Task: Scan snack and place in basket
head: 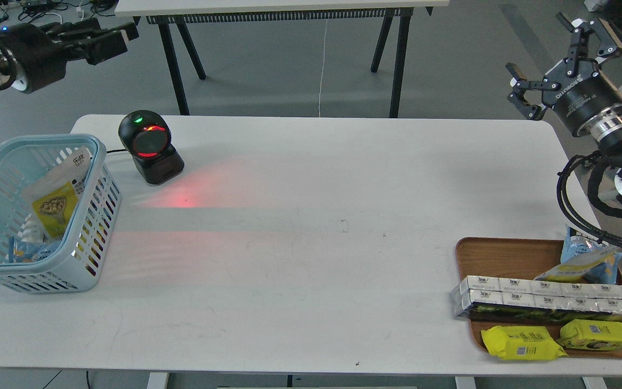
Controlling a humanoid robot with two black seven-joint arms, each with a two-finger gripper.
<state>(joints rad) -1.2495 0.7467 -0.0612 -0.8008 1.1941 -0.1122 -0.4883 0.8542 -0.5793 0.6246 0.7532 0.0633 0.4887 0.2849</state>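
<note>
The snack pouch (57,200), yellow and silvery-white with a nut picture, lies tilted inside the light blue basket (87,246) at the table's left edge. My left gripper (124,35) is raised high above the table's far left corner, above and behind the basket, holding nothing; I cannot tell how far apart its dark fingers are. My right gripper (551,59) is raised past the table's far right corner, fingers spread open and empty.
A black barcode scanner (149,147) stands at the back left, casting red light on the white table (311,270). A brown wooden tray (497,254) at front right holds silvery boxes (551,301), two bright-yellow packets (521,343) and a light blue and yellow bag (586,259).
</note>
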